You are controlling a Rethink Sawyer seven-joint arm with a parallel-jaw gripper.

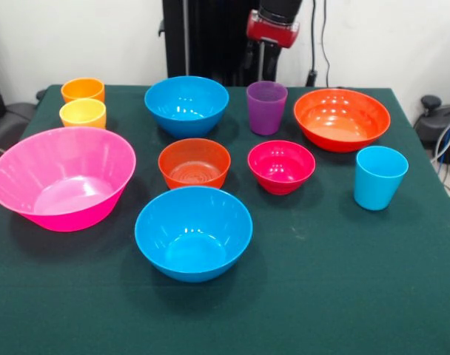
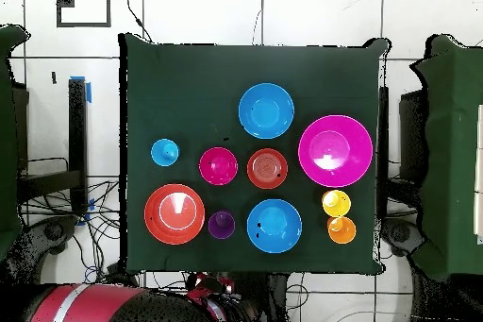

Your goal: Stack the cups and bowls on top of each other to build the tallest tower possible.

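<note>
All cups and bowls stand apart on the green cloth, none stacked. The large pink bowl [image 1: 62, 177] [image 2: 335, 150] is at the left in the front view. Two blue bowls [image 1: 186, 103] [image 1: 193, 231] are in the middle, with the small orange bowl [image 1: 195, 163] and magenta-red bowl [image 1: 281, 166] between them. The wide orange-red bowl [image 1: 342, 118] is far right, beside the purple cup [image 1: 266, 107]. The light blue cup [image 1: 379, 176] stands right. The orange cup [image 1: 83, 90] and yellow cup [image 1: 83, 113] stand far left. My gripper [image 1: 262, 63] [image 2: 209, 290] hangs drawn back behind the purple cup, holding nothing.
The green table [image 1: 321, 296] [image 2: 189, 82] has bare cloth along its front in the front view. The black pedestal [image 1: 203, 37] stands behind the table. Cables and another dark table [image 2: 453, 148] lie around it in the overhead view.
</note>
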